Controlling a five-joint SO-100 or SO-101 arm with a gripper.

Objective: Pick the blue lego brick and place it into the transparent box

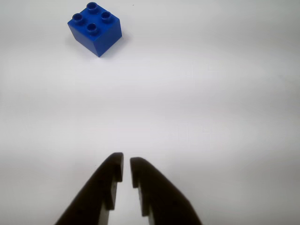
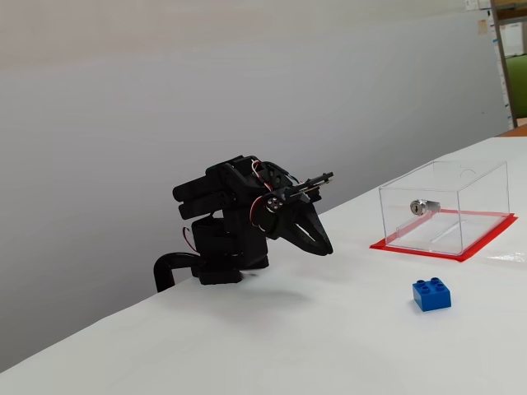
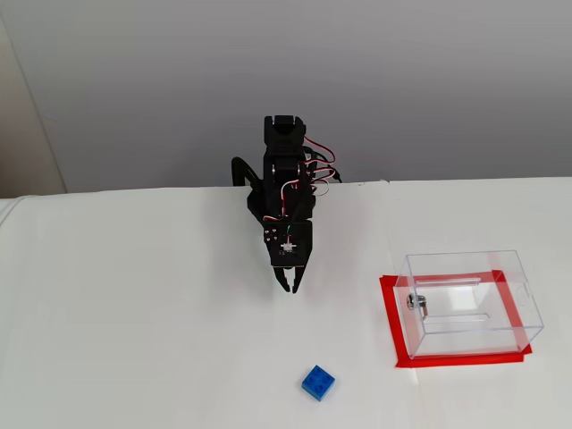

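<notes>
Wrist view: hand (image 1: 126, 168) nearly closed, empty, well short of blue lego brick (image 1: 95, 29).

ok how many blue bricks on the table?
1. The blue lego brick sits on the white table, ahead of the end effector, outside the transparent box.

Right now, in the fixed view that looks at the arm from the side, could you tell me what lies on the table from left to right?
gripper → blue lego brick → transparent box
</notes>
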